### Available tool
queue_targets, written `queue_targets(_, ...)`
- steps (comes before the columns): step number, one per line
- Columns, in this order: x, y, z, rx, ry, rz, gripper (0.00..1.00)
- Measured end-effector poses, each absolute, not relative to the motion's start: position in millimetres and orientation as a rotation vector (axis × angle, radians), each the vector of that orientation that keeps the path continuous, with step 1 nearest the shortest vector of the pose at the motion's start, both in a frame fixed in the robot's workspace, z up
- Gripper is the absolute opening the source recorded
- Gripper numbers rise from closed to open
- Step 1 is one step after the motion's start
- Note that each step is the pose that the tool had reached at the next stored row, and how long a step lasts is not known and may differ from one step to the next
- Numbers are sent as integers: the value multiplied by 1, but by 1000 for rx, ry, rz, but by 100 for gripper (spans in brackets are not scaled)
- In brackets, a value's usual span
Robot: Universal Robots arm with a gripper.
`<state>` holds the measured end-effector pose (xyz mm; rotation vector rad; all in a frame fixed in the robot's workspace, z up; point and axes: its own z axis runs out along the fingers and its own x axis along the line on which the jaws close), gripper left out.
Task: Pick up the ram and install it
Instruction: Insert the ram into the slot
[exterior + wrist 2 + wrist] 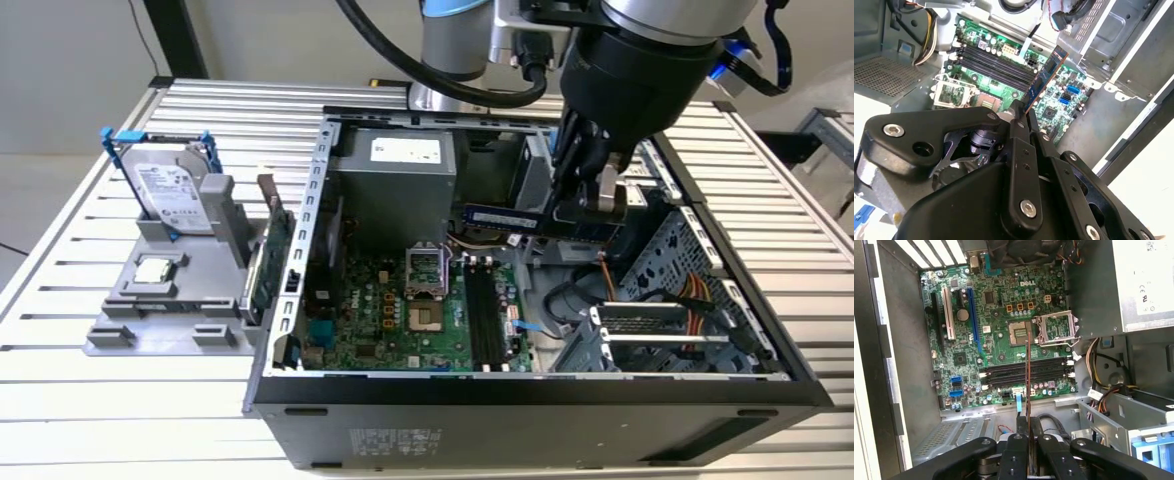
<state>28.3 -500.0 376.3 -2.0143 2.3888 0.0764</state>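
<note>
The ram [514,218], a thin blue stick, hangs in the air inside the open computer case, above the motherboard [394,315]. My gripper [597,205] is shut on it near its middle. In that view the stick lies crosswise to the black memory slots [483,322], which sit below it and nearer the case's front. In the second wrist view the ram [1046,75] juts out from my gripper [1021,114] over the slots [989,62]. The first wrist view shows the ram [1027,375] edge-on, rising from my gripper [1027,424] across the slots [1026,371].
The case walls [534,395] ring the board. The grey power supply [394,185] sits at the back and a drive cage with cables [667,320] at the exterior view's right. Outside, a hard drive in a blue frame [174,190] and a green card [274,262] stand on a grey fixture [147,320].
</note>
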Motion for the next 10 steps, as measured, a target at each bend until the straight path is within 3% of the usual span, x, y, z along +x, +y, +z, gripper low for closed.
queue_targets(10, 28, -500, 376, -1971, 2424, 76, 0)
